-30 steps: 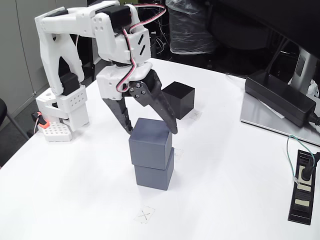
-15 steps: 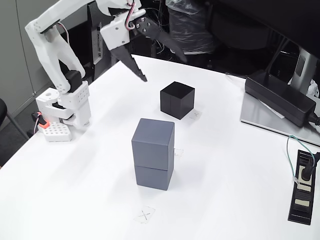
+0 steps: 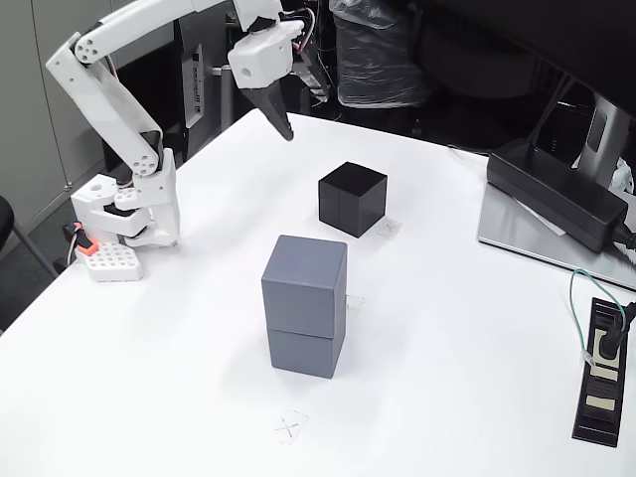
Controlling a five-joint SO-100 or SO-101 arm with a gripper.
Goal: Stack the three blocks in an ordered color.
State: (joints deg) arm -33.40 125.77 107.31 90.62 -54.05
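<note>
A white table [image 3: 467,368] carries everything. Near its middle a grey block [image 3: 306,349] stands on the surface, with a second grey block [image 3: 304,286] on top of it. A black block [image 3: 352,198] stands behind them, apart. Small taped X marks [image 3: 287,427] lie on the table. The arm base [image 3: 134,214] stands at the left edge. At the right lie a black adapter [image 3: 561,194] and a power strip [image 3: 603,384].

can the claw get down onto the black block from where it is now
Probably yes. The claw hangs above the table behind the black block, whose top is bare. The grey stack stands apart in front, out of the way.
</note>
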